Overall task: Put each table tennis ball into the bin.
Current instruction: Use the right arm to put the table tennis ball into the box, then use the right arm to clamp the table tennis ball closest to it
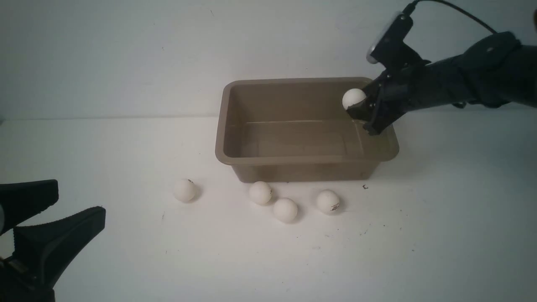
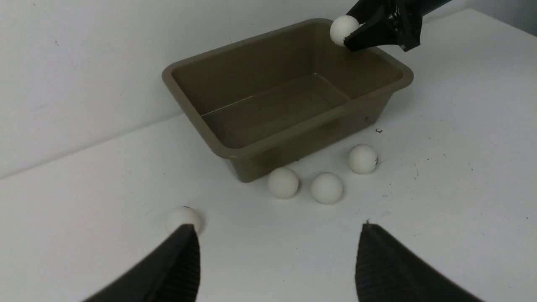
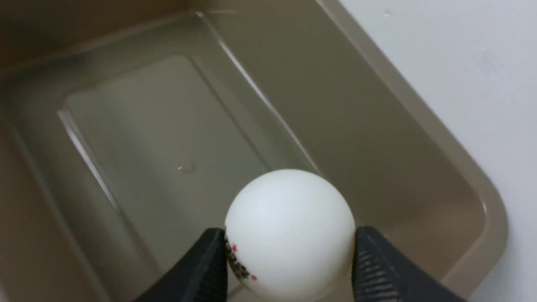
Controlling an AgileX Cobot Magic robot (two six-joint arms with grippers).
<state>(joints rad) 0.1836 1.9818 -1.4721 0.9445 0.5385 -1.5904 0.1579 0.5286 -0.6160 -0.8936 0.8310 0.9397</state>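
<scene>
Right gripper (image 1: 360,105): jaws clamped on one table tennis ball, the held ball (image 1: 353,98); a ribbed finger presses each side of it, printed logo turned toward one finger; ball sits at the very fingertips, most of it proud of them.

Pose: right arm comes in from the bin's right, forearm sloping down toward it; fingers point down and inward over the bin's right end, near the far corner; held ball hangs above the bin (image 1: 302,159) floor, about level with the rim, touching no wall; wrist camera (image 1: 388,40) rides on top of the arm, cable (image 1: 461,12) trailing off behind.

Left gripper (image 1: 79,202): jaws apart, nothing between them; high over the table (image 1: 440,218), well off from the bin's near-left corner, fingers aimed toward the bin.

Four balls on the table: left ball (image 1: 184,190) beyond the bin's near-left corner; wall ball (image 1: 260,193) just before the bin's near wall; middle ball (image 1: 285,209) beside it, farther from the bin; logo ball (image 1: 328,201) before the near wall's right half.
</scene>
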